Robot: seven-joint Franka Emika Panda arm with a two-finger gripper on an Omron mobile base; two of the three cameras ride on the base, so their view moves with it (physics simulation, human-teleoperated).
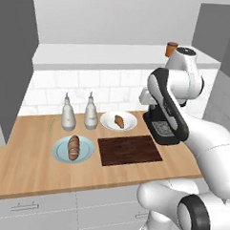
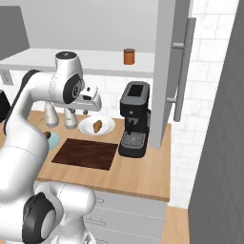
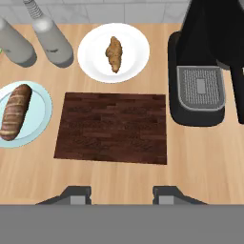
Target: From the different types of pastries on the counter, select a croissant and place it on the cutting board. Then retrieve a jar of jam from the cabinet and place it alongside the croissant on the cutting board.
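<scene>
Your gripper (image 3: pixel 121 194) hangs high above the counter (image 1: pixel 23 164), looking straight down, with its fingers spread apart and nothing between them. Below it you've got the cutting board (image 3: pixel 112 127), bare, lying near the counter's front edge. Behind the board, toward the tiled wall, the small golden croissant (image 3: pixel 114 54) sits on a white plate (image 3: pixel 90 52). Off the board's left side, the dark ridged loaf (image 3: pixel 15 112) rests on a pale blue plate (image 3: pixel 40 112). Two grey-white bottles (image 1: pixel 79 113) stand by the back wall behind that blue plate. The black coffee machine (image 2: pixel 134 118) is just off the board's right edge. Up on the white cabinet ledge (image 2: pixel 95 61), the jar of jam (image 2: pixel 128 56) stands upright toward its right end.
</scene>
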